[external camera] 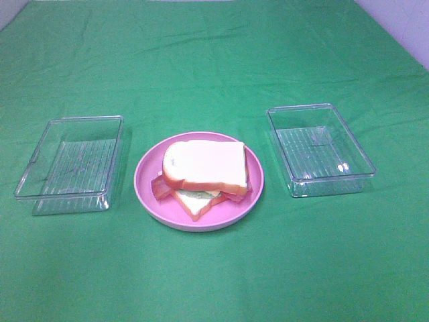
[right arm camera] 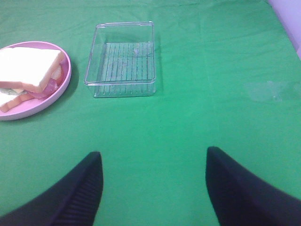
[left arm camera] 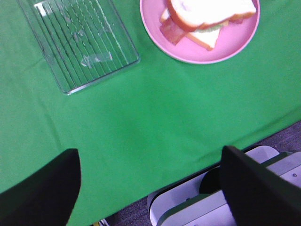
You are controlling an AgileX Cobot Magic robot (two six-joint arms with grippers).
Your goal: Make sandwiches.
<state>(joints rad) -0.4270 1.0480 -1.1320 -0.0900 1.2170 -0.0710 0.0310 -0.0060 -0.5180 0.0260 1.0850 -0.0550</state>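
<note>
The left gripper (left arm camera: 150,188) is seen closest in its wrist view, its fingers spread wide with nothing between them, held over the green cloth (left arm camera: 155,122) at the table's edge. Beyond it, well apart, the sandwiches (left arm camera: 207,16) are stacked on the pink plate (left arm camera: 188,52), with a clear tray (left arm camera: 80,42) beside the plate. The right gripper (right arm camera: 153,188) is likewise spread and empty; ahead of it a second clear tray (right arm camera: 122,59) is placed, the plate lying off to one side.
</note>
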